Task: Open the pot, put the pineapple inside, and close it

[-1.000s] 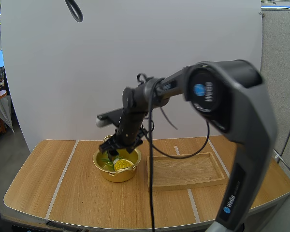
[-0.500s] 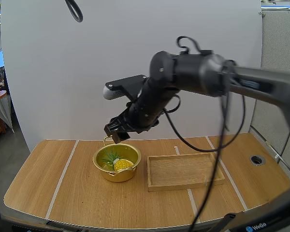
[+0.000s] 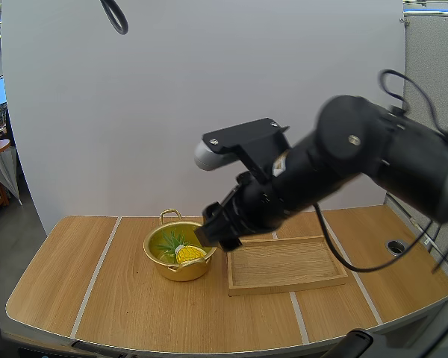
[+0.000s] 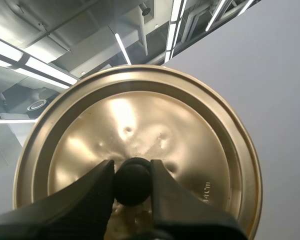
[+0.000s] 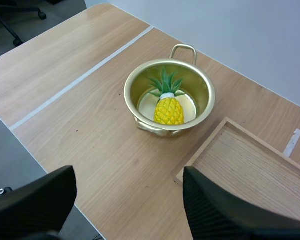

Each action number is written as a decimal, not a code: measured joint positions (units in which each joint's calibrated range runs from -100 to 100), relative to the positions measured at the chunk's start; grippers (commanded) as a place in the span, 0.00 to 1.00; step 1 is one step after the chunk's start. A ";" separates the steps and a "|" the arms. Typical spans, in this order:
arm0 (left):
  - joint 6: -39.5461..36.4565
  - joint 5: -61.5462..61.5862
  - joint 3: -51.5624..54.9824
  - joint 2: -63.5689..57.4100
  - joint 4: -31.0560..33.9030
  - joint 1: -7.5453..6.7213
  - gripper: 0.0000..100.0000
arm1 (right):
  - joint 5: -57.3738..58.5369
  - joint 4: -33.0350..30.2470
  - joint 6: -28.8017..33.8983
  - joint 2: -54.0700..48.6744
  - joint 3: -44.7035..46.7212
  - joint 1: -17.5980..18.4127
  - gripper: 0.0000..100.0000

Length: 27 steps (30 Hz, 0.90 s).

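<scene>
Pineapple [image 5: 168, 111] lies in the open pot [image 5: 206, 84] on the surface [image 3: 97, 298]; right end effector [image 3: 213, 237], released and empty, has lifted off the pot toward the wooden tray [image 3: 284, 240], so only closing is left, with left end effector [image 4: 132, 172] clenched on the knob [image 4: 132, 182] of the lid [image 4: 190, 130].

The right gripper [image 3: 218, 233] has lifted out of the pot [image 3: 155, 240], where it reached down a second ago, and swung rightward to mid-frame, beside the pot's right rim. The pineapple [image 3: 188, 254] now lies uncovered inside.
</scene>
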 measured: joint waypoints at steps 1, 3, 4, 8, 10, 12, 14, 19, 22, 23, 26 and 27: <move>0.00 0.00 0.00 0.00 0.00 0.00 0.00 | 1.15 -0.41 0.13 -1.48 0.72 0.00 1.00; 0.00 0.00 0.00 0.00 0.00 0.00 0.00 | 2.63 -1.55 0.59 -4.10 2.25 0.00 1.00; 0.00 0.00 0.00 0.00 0.00 0.00 0.00 | 3.71 -2.35 0.80 -5.43 3.16 0.00 1.00; 0.00 0.00 0.00 0.00 0.00 0.00 0.00 | 6.54 -5.26 1.82 -10.30 7.05 0.00 1.00; 0.00 0.00 0.00 0.00 0.00 0.00 0.00 | 7.21 -6.18 2.31 -12.20 8.52 0.00 1.00; 0.00 0.00 0.00 0.00 0.00 0.00 0.00 | 7.34 -6.42 2.41 -12.81 8.88 0.00 1.00; 0.00 0.00 0.00 0.00 0.00 0.00 0.00 | 7.61 -6.61 2.53 -13.90 9.35 0.00 0.99; 0.00 0.00 0.00 0.00 0.00 0.00 0.00 | 8.37 -6.69 2.65 -15.90 9.94 0.00 0.28; 0.00 0.00 0.00 0.00 0.00 0.00 0.00 | 8.37 -4.88 2.77 -16.24 9.98 -0.69 0.00; 0.00 0.00 0.00 0.00 0.00 0.00 0.00 | 8.37 -4.71 2.77 -16.24 9.98 -0.69 0.00; 0.00 0.00 0.00 0.00 0.00 0.00 0.00 | 8.37 -3.81 2.88 -16.24 9.98 -0.95 0.00; 0.00 0.00 0.00 0.00 0.00 0.00 0.00 | 8.37 -3.55 2.88 -16.24 9.98 -1.26 0.00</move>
